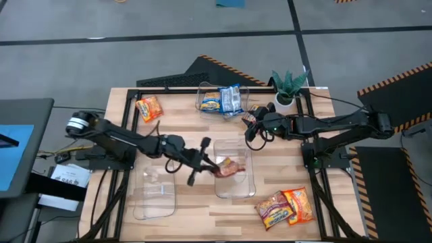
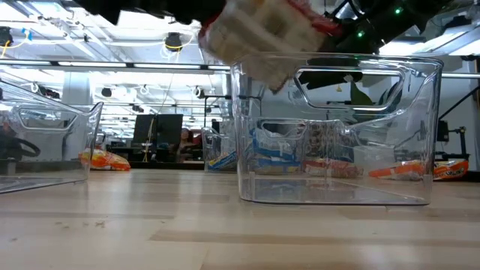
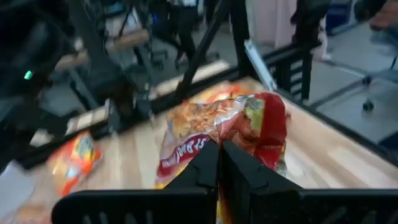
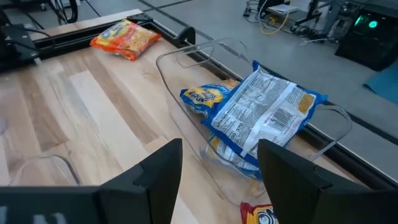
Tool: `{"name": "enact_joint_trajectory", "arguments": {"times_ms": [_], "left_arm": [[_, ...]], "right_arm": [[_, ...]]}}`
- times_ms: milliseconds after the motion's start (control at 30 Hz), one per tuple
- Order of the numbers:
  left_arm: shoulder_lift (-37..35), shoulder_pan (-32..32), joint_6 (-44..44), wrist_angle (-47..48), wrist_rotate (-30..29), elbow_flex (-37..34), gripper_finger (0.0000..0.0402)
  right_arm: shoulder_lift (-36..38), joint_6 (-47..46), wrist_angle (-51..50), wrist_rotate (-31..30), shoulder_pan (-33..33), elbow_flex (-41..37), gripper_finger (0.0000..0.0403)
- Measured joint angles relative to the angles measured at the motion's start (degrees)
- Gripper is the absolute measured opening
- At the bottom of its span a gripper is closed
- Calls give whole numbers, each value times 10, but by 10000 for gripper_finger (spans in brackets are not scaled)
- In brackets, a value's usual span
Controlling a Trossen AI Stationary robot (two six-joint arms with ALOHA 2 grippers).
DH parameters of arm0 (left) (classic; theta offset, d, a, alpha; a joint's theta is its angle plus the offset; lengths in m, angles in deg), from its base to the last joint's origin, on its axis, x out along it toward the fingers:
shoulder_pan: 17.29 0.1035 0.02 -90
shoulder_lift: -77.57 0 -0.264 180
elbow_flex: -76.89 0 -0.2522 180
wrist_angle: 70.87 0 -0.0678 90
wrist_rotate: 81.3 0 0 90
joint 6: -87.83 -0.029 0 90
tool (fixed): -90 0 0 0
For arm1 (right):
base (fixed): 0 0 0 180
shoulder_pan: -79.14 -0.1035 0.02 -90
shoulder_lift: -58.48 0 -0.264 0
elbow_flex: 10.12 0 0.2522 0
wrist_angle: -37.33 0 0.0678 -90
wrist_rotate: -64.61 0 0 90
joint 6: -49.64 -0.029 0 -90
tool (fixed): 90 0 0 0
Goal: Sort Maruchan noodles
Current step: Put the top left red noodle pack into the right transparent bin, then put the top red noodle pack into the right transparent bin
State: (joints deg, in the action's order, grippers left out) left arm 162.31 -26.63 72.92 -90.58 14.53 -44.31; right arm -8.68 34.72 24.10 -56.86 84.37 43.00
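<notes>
My left gripper (image 1: pixel 204 160) is shut on a red-brown Maruchan packet (image 1: pixel 229 169) and holds it over the middle clear bin (image 1: pixel 244 192). In the low view the packet (image 2: pixel 262 34) hangs above that bin's rim (image 2: pixel 337 64). My right gripper (image 4: pixel 221 180) is open and touches nothing. It hovers beside the far clear bin (image 4: pixel 180 81), where two blue packets (image 4: pixel 261 112) lie stacked. An orange packet (image 1: pixel 148 108) lies flat at the far left. Two more packets (image 1: pixel 283 206) lie at the near right. A red packet's edge (image 4: pixel 264 214) shows below my right fingers. My left gripper pinches the red-brown packet between its two shut fingers (image 3: pixel 205 165) at the packet's near edge (image 3: pixel 186 158). The fingers come level from the table's left. The packet sticks out beyond the fingertips, lifted clear and crumpled, above the middle bin.
An empty clear bin (image 1: pixel 154 196) stands at the near left. A potted plant (image 1: pixel 287 84) stands at the far right corner. Bare wood lies between the bins and along the near edge. Black frame rails border the table.
</notes>
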Motion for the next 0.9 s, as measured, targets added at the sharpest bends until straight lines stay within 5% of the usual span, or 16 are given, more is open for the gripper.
{"name": "enact_joint_trajectory", "arguments": {"times_ms": [433, 733, 900], "left_arm": [[139, 12, -20, -129, -97, 8, 16], [135, 12, -33, -85, -96, 50, 125], [64, 12, -50, 50, -135, 65, 175]], "right_arm": [[0, 0, 0, -1, -3, 0, 232], [0, 0, 0, -1, -3, 0, 232], [0, 0, -8, -1, -4, 0, 232]]}}
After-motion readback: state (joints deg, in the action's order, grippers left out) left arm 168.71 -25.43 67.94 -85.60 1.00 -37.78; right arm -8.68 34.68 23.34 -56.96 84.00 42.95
